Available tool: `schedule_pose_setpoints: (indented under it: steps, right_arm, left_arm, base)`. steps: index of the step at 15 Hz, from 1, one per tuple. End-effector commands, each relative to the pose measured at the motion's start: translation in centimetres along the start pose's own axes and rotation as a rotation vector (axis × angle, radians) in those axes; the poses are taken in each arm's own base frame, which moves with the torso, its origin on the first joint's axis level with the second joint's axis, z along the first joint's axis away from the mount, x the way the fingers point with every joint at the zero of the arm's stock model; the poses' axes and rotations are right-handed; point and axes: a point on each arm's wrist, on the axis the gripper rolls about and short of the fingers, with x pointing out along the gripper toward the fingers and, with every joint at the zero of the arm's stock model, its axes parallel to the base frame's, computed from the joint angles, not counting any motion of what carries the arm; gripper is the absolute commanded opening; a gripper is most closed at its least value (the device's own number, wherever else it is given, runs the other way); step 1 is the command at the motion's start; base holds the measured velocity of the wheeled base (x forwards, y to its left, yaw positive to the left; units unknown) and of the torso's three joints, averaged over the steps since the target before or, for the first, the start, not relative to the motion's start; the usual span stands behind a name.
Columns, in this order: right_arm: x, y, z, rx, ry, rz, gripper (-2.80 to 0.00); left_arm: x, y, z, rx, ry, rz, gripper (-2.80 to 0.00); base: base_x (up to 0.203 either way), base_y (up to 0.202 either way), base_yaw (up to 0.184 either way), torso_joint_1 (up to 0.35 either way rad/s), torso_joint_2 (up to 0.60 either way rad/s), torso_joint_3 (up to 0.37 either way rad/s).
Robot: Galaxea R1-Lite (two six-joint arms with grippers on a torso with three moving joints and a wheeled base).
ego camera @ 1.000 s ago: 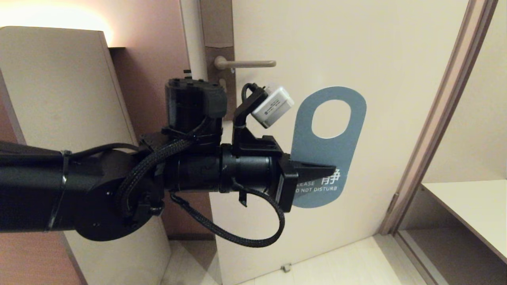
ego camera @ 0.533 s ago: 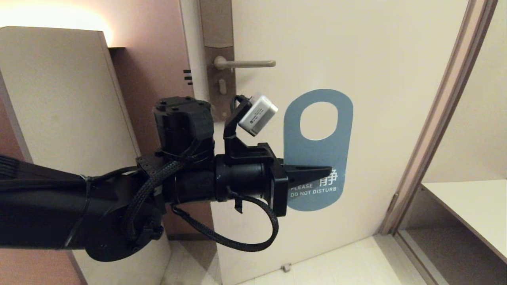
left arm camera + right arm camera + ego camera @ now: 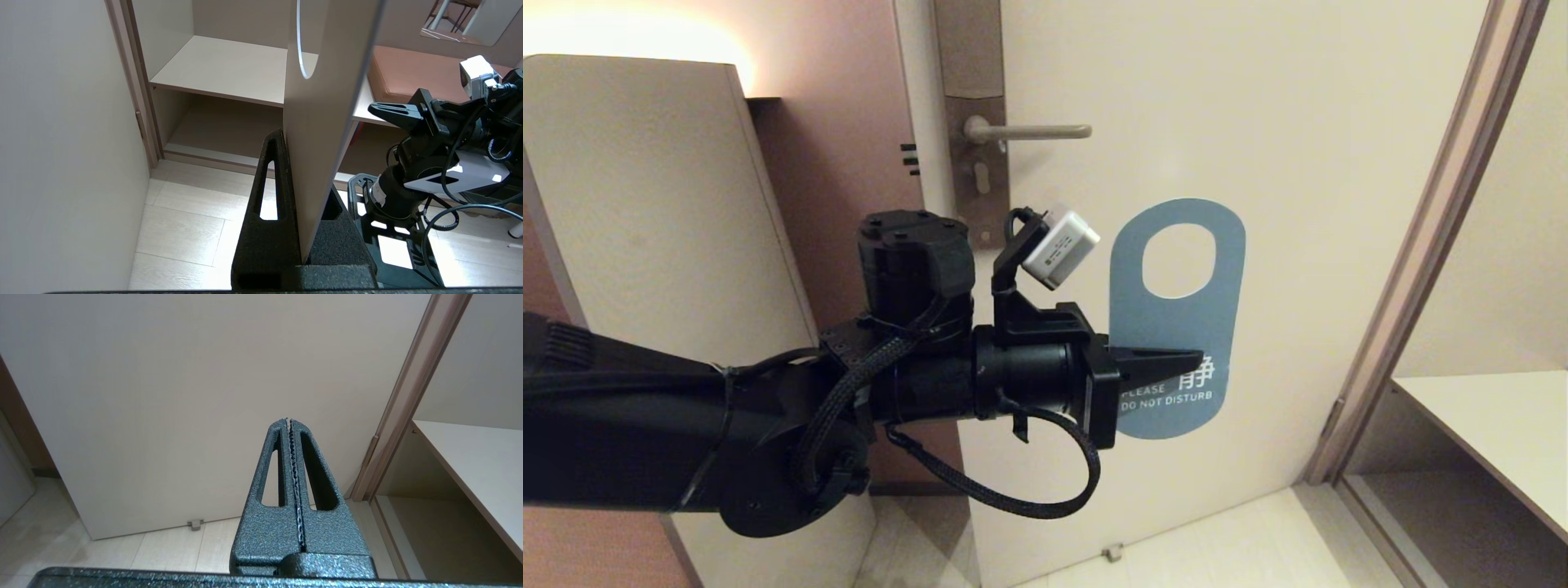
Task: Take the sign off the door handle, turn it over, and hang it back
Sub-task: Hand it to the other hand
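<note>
While clamped edge-on by the left gripper (image 3: pixel 1176 363) at its lower part, by the lettering, the flat teal-blue card sign w/ oval hole (image 3: pixel 1176 327) is held upright, off the slim brushed-metal door handle (image 3: pixel 1033 131), which is seen at approx. 11 o'clock from it. Card is judged light, thin, stiff-ish but bendable and slick; a firm grip low down, clear of the hole, is advised. Right gripper (image 3: pixel 291 428): closed, empty, parked.

The sign (image 3: pixel 1176 327) is blue with white words on one face and plain pale on the other (image 3: pixel 322 122). The door handle (image 3: pixel 1029 131) is dull grey metal. The door (image 3: pixel 1258 98) is cream. Both grippers are black.
</note>
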Motion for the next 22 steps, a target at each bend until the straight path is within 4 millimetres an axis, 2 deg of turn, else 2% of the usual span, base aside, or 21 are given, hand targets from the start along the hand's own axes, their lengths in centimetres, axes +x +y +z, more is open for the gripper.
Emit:
schedule_pose_setpoints:
  steps: [1,4,7,12,18,22]
  right_arm:
    - [0.0,0.0,0.0,-0.003,0.001,0.002,-2.80]
    - [-0.3,0.0,0.7,-0.023,-0.009,0.014,-2.80]
    - [-0.4,0.1,3.2,-0.012,0.027,0.113,-2.80]
    - [1.5,0.5,5.9,0.028,0.166,0.373,-2.80]
    - [4.6,0.7,8.4,0.082,0.290,0.547,-2.80]
    - [7.3,0.7,10.0,0.110,0.363,0.590,-2.80]
  left_arm:
    - [0.1,0.1,-0.1,-0.003,0.003,-0.002,-2.80]
    - [0.1,0.1,-0.2,-0.006,0.004,0.001,-2.80]
    - [0.1,0.1,-0.2,-0.005,0.003,0.002,-2.80]
    - [0.1,0.1,0.0,0.000,-0.003,-0.001,-2.80]
    - [0.7,0.6,-0.5,-0.006,0.008,-0.006,-2.80]
    - [1.8,1.4,-0.8,-0.003,0.010,-0.013,-2.80]
  base:
    - [0.000,0.000,0.000,0.000,0.00,0.000]
    - [0.000,0.000,0.000,0.000,0.00,0.000]
    - [0.000,0.000,0.000,0.000,0.00,0.000]
    - [0.000,0.000,0.000,0.000,0.00,0.000]
    - [0.000,0.000,0.000,0.000,0.00,0.000]
    - [0.000,0.000,0.000,0.000,0.00,0.000]
